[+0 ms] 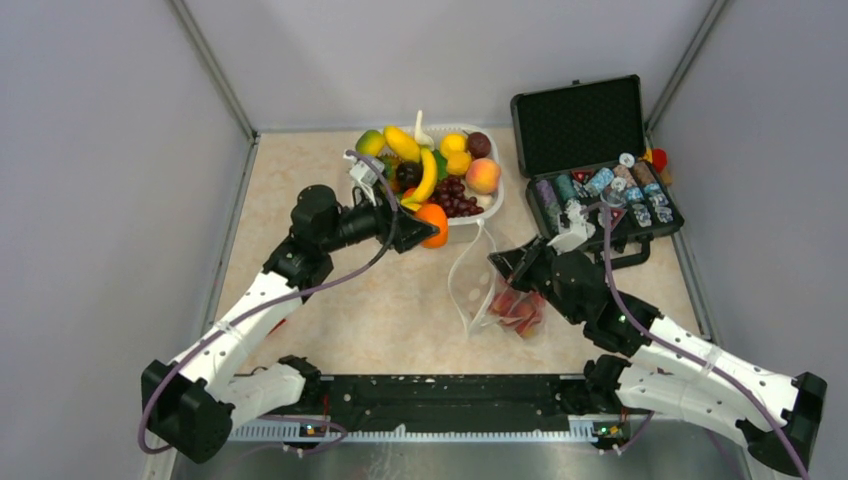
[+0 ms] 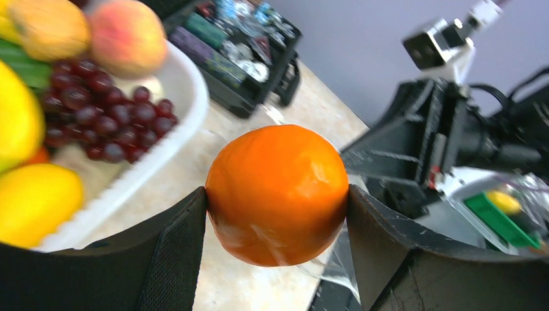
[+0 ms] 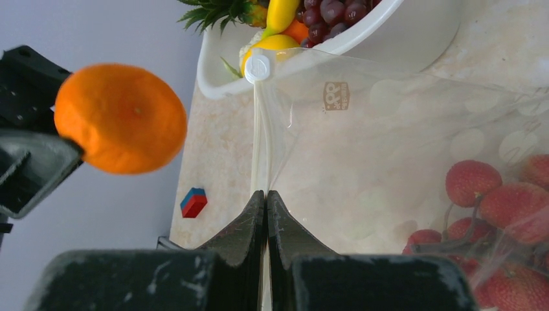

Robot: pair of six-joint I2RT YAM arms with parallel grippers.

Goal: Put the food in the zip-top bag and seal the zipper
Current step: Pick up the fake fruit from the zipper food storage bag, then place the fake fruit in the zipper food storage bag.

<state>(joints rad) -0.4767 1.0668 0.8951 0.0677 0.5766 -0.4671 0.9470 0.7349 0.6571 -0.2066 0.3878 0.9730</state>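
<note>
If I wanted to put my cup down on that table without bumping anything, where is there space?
Bare tabletop lies between the left arm and the zip-top bag, and in the far left corner beside the white tub. Crowded: tub, bag and black case bunch at the far right.

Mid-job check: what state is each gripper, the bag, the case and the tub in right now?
Left gripper: shut on the orange, held in the air.
Right gripper: shut on the zipper edge.
Zip-top bag: unsealed, strawberries inside.
Case: lid open, chips inside.
Tub: holding fruit.
</note>
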